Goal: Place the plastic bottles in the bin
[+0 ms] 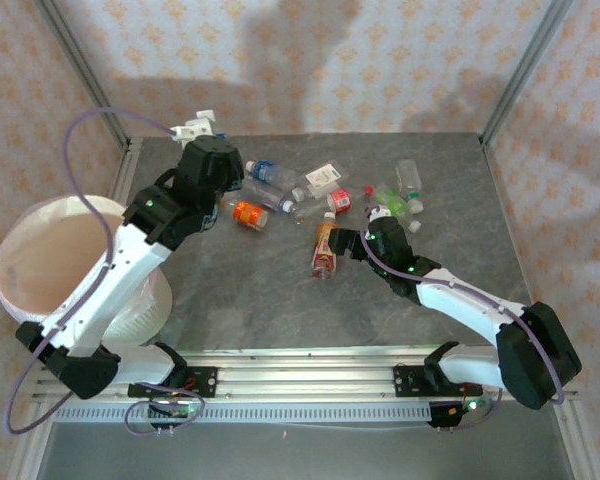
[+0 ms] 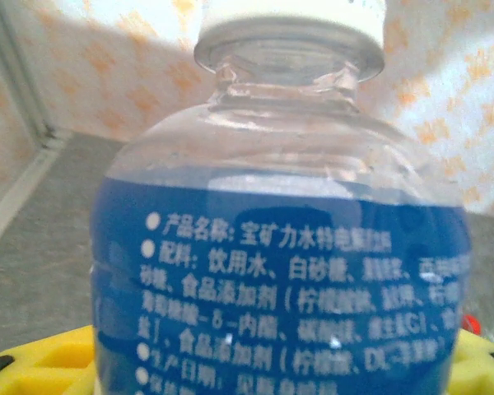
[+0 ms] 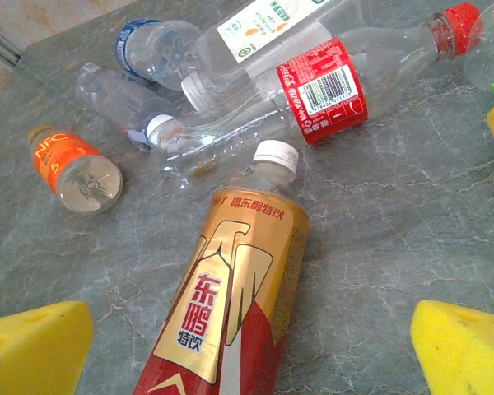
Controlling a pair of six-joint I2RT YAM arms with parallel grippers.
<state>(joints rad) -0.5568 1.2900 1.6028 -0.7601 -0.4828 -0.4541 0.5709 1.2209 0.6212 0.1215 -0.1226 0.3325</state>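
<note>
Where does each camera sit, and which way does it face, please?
Top external: above and behind the arms, looking down on the grey table; both arms and their bases show.
Left wrist: on the left arm, facing the wall across a blue-labelled bottle gripped in the left pincer; its yellow pads show.
Right wrist: on the right arm, looking down at the gold bottle lying between the yellow pads of the open right pincer.
Shared: top and right wrist both show that gold bottle and the orange-labelled bottle.
</note>
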